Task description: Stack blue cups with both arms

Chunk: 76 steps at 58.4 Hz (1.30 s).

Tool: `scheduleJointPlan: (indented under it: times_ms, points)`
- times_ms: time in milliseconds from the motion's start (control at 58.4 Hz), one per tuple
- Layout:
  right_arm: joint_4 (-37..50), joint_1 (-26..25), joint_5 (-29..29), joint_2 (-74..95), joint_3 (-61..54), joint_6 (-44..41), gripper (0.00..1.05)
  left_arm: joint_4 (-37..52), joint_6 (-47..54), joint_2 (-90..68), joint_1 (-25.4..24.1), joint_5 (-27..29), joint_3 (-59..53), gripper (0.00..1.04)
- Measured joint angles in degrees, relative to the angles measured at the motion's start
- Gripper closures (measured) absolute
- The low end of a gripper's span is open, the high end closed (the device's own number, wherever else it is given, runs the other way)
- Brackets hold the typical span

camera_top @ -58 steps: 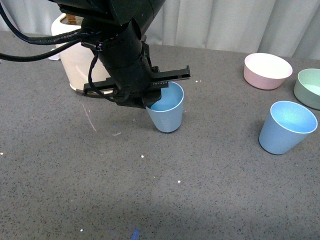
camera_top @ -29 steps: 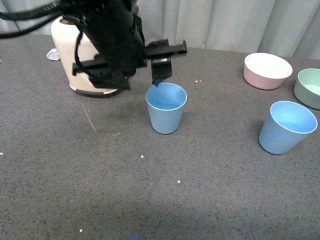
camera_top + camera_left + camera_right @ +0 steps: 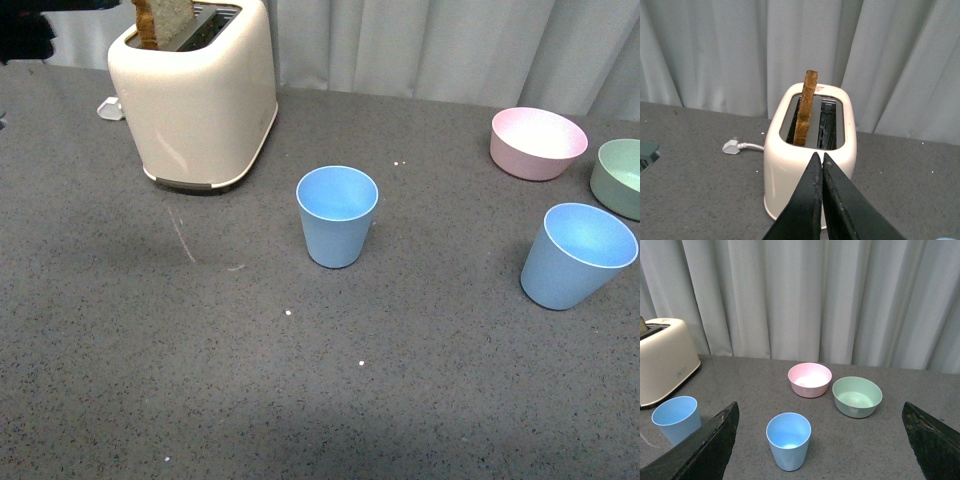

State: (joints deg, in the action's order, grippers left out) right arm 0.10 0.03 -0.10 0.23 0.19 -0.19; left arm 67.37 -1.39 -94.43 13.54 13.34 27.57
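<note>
Unstacked: centre cup (image 3: 337,215) stands near toaster (image 3: 195,100); right cup (image 3: 578,255) well apart, beside green bowl (image 3: 618,178). Both empty: left gripper (image 3: 819,165) pressed together, right gripper (image 3: 820,410) spread wide. Risk: light tapered cups likely tip or slip under an off-centre pinch.

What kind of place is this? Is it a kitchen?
Probably a pretend kitchen for testing, not a real one. A toaster with a slice of toast, two blue cups, a pink bowl and a green bowl sit on a grey speckled table, but plain grey curtains hang behind.
</note>
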Motion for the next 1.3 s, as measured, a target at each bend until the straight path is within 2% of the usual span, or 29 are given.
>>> scheduleJointPlan:
  times_ms: [240, 394, 616, 650, 736, 1301]
  points:
    - [-0.02, 0.00, -0.02, 0.00, 0.02, 0.00, 0.10, -1.07, 0.76, 13.33, -4.79, -4.79, -13.11, 1.01]
    - [-0.02, 0.00, 0.00, 0.00, 0.00, 0.00, 0.10, -3.96, 0.87, 20.37, -6.78, -6.64, -17.79, 1.01]
    - [0.00, 0.00, 0.00, 0.00, 0.02, 0.00, 0.10, -10.84, 0.92, 32.09, -9.25, -9.33, -22.71, 1.01]
    - [-0.02, 0.00, 0.00, 0.00, 0.02, 0.00, 0.10, -12.15, 0.92, 33.99, -10.97, -12.11, -23.28, 1.01]
    - [-0.02, 0.00, 0.00, 0.00, 0.02, 0.00, 0.10, -15.43, 0.96, 38.51, -13.18, -12.94, -24.39, 1.01]
    - [-0.02, 0.00, 0.00, 0.00, 0.02, 0.00, 0.10, -36.04, 0.96, 62.69, -13.40, -13.27, -26.45, 1.01]
